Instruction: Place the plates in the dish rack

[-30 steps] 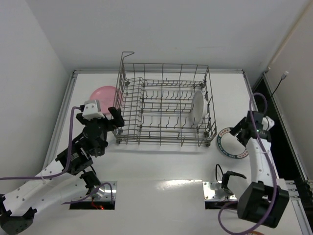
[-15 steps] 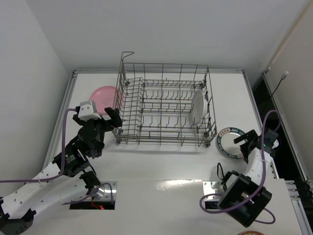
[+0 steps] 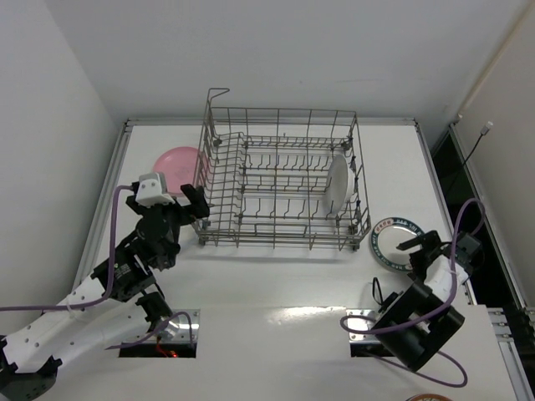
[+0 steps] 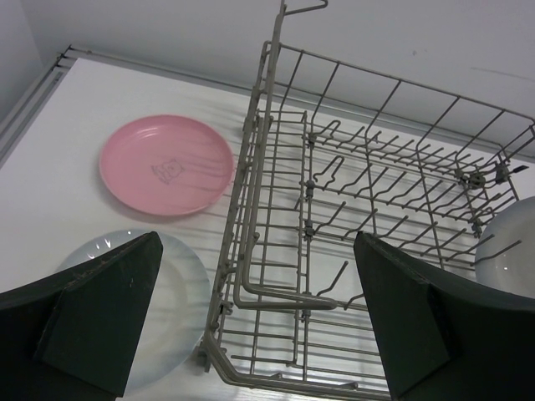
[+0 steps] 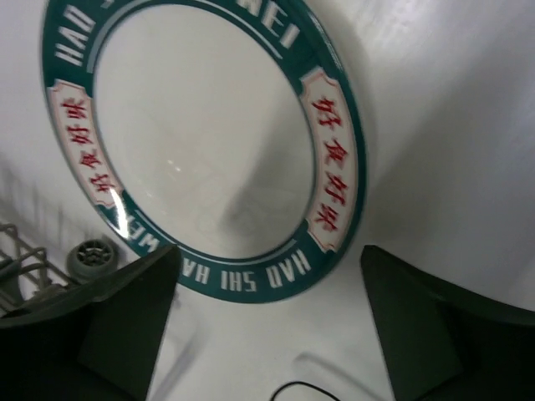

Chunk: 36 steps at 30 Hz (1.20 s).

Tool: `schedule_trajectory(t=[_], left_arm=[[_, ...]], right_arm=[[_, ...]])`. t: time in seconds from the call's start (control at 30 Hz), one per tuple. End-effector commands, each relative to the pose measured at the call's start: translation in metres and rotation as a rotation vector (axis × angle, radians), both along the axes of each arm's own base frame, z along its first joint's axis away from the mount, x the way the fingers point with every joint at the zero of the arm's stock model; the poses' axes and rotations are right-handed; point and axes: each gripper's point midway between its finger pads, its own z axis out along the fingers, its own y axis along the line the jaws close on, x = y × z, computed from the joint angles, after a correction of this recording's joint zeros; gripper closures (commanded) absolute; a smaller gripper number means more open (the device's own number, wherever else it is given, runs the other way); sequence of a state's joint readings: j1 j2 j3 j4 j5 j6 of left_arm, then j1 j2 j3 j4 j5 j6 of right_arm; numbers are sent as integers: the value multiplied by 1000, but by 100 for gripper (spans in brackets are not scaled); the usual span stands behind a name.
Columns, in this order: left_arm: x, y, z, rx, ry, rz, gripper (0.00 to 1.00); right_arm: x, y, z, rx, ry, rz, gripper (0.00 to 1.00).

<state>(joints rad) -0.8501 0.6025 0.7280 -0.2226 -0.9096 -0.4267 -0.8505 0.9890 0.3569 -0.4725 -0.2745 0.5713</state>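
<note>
The grey wire dish rack [image 3: 219,142] stands mid-table. A white plate [image 3: 336,185] stands upright among its tines at the right end. The pink plate [image 3: 174,159] lies flat left of the rack. The plate with the dark patterned rim [image 3: 388,247] lies flat right of the rack. My left gripper [image 3: 192,203] is open and empty above the rack's near-left corner [image 4: 251,209]. In the left wrist view, a pale plate [image 4: 171,309] lies beside the rack, nearer than the pink plate [image 4: 167,164]. My right gripper [image 5: 272,334] is open and empty just off the patterned plate's [image 5: 201,134] lettered rim.
A black cable [image 3: 376,294] loops on the table near the right arm's base. The table's right edge [image 3: 443,192] runs close to the patterned plate. A small rack wheel [image 5: 90,257] sits by that plate. Walls close in on the left and behind.
My right arm has come lower and nearer, and its gripper now points at the patterned plate from the near right side. My left arm has shifted only slightly.
</note>
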Motion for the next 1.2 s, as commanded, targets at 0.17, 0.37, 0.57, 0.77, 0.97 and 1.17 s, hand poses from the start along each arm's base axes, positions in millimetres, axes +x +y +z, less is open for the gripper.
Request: schedule_trajectory(t=[0.17,0.37,0.57,0.77,0.97,1.17], left_arm=[[3,-6,3,-11,-12,-7,0],[3,-10,1,-4,-6,-17,0],[3,-12,-1,3,0,-17,0],[3,-10,-1,4,-1,-8,0],[3,-10,-1,4,-1,-8,0],[3,-11,1,-3,-7,-8,0]], right_arm=[[42,-7,8,80,-201,33,25],[55,-7,9,121,-271,54,25],[64,-6,8,188,-346,83,60],[67,-6,7,224,-396,105,100],[70,-17,33,201,-511,105,100],[67,-38,79,12,-504,121,100]])
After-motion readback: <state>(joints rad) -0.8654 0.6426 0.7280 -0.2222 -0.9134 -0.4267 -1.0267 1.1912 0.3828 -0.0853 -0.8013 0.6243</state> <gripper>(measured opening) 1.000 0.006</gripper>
